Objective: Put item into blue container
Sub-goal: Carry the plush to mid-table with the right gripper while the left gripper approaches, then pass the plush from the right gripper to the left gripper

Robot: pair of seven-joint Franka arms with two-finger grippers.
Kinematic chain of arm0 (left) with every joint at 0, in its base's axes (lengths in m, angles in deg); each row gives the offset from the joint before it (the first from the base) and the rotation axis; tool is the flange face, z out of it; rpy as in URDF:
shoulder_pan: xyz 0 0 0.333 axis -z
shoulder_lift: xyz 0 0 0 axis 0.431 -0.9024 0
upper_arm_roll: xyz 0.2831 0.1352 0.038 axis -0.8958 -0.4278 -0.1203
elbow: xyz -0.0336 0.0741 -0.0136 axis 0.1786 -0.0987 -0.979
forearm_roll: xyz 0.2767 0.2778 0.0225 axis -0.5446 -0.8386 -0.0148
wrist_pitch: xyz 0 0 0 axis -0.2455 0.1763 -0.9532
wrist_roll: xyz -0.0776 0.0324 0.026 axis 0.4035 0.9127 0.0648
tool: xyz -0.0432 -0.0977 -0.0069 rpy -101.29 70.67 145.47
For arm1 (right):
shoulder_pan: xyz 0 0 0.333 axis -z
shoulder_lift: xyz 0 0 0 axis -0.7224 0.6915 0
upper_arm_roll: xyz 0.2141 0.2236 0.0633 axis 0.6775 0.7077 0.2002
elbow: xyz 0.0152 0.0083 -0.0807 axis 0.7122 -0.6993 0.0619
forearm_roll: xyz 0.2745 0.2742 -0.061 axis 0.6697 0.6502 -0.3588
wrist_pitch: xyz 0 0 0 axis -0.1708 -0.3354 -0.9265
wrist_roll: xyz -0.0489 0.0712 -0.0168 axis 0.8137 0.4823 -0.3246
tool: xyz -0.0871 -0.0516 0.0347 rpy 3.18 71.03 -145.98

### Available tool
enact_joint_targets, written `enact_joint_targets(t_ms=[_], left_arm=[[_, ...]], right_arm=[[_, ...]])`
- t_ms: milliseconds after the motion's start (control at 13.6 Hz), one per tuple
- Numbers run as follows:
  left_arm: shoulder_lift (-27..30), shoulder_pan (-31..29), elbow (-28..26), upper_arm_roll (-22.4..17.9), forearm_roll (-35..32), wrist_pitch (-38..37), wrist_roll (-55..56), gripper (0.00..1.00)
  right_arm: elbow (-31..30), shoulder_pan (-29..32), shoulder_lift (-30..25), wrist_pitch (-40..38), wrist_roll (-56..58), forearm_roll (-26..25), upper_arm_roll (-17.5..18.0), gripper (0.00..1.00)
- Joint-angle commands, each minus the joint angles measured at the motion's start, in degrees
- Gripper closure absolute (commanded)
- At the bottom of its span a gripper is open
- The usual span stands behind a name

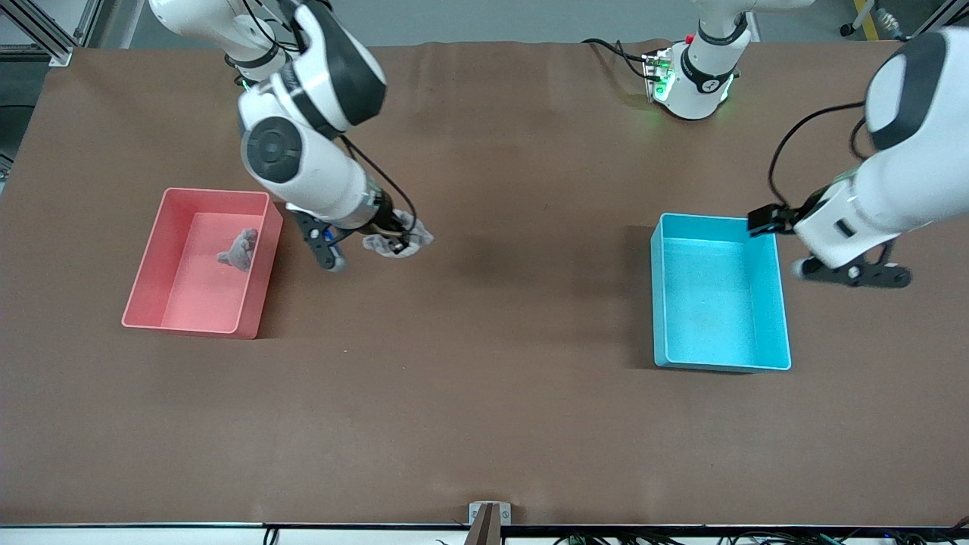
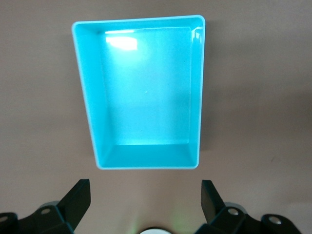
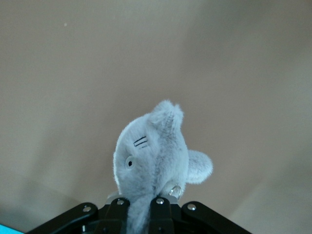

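Nearest you sits the blue container (image 1: 719,295), empty, at the left arm's end of the table; your left gripper (image 1: 852,271) waits just beside it with fingers spread wide and nothing between them; your right gripper (image 1: 394,241) hangs over bare table beside the pink bin (image 1: 198,261), fingers pressed onto a grey plush toy (image 3: 153,148); a second plush (image 1: 239,250) lies in the pink bin. From the held toy the container lies well off toward the left arm's end; expect a long carry or a handover.

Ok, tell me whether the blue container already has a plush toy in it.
No, the blue container shows only its bare floor.
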Motion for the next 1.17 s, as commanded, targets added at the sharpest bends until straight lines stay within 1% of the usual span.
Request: enact_joint_targets(t_ms=[0, 73, 293, 440, 587, 660, 733, 806, 953, 1100], left_arm=[[-3.5, -0.3, 0.3, 3.1, 0.7, 2.7, 7.2, 0.0], [-3.8, -0.3, -1.0, 4.4, 0.9, 4.0, 11.1, 0.0], [-3.9, -0.2, -4.6, 7.7, 4.9, 8.4, 23.1, 0.0], [-4.1, 1.9, -8.0, 9.5, 6.6, 14.1, 33.1, 0.0], [-4.9, 5.3, -11.1, 9.6, 7.2, 19.1, 43.2, 0.0], [-5.3, 6.9, -12.2, 9.6, 7.4, 20.9, 46.8, 0.0], [-6.3, 8.2, -12.8, 9.6, 7.8, 22.4, 50.9, 0.0], [-7.5, 9.1, -12.8, 9.6, 7.9, 23.9, 54.2, 0.0], [-10.3, 11.5, -12.7, 9.6, 8.0, 28.6, 63.1, 0.0], [-12.0, 12.6, -12.2, 9.6, 8.1, 31.4, 70.4, 0.0]], right_arm=[[0.6, -4.7, 5.1, 5.9, -5.3, 0.0, -0.9, 0.99], [0.6, -5.8, 6.8, 8.2, -6.5, 0.0, -1.0, 0.99], [0.8, -8.8, 12.2, 16.5, -10.9, 0.2, -0.9, 0.97], [1.8, -10.5, 16.2, 21.1, -13.2, 0.2, -0.9, 0.96], [2.4, -11.4, 19.0, 22.4, -13.3, 0.1, -0.9, 0.94], [2.5, -11.3, 19.5, 22.4, -12.9, 0.1, -0.9, 0.68], [2.6, -11.0, 19.8, 22.3, -12.9, 0.1, -0.9, 0.08], [2.6, -11.0, 19.8, 22.3, -12.8, 0.1, -0.9, 0.0], [3.2, -10.5, 19.5, 21.9, -12.3, 0.1, -1.0, 0.0], [4.1, -9.5, 19.1, 20.3, -10.3, 0.1, -1.1, 0.0]])
